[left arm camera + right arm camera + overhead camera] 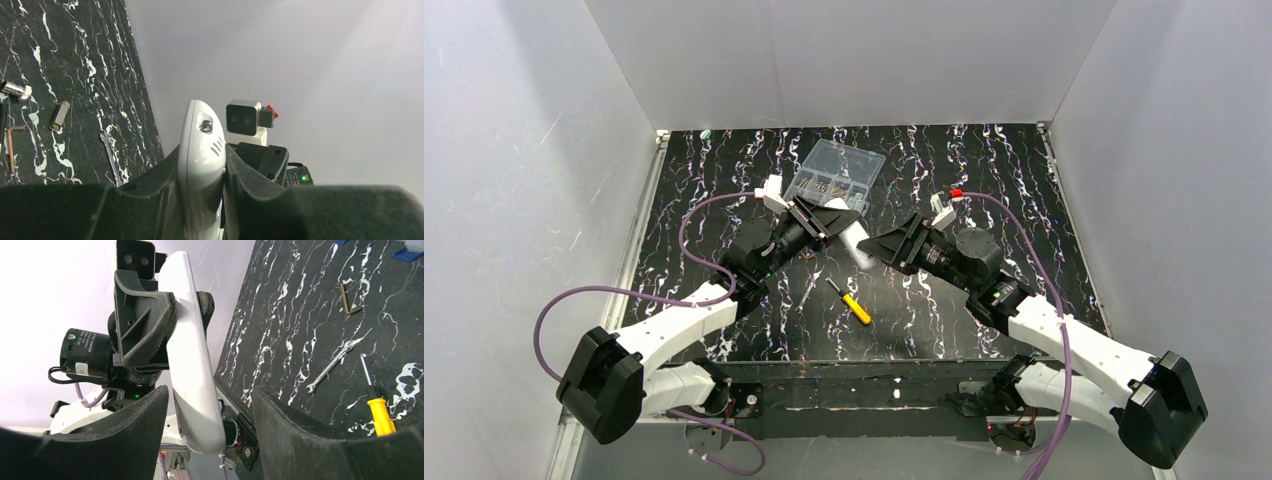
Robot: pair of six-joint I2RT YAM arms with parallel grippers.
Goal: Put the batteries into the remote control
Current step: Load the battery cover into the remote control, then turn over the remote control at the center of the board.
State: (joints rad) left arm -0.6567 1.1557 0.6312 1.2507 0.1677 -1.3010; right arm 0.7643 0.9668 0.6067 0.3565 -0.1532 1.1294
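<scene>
Left wrist: gripper [201, 165] tight around remote [199, 132]

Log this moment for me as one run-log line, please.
left jaws: shut on remote control, held off table | right jaws: open, flanking remote's free end | screwdriver: on table

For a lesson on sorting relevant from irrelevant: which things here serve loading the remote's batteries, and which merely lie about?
Job: remote control, left gripper shut on it, right gripper open around its end.
Lying about: yellow-handled screwdriver, clear compartment box, wrench, hex key.
</scene>
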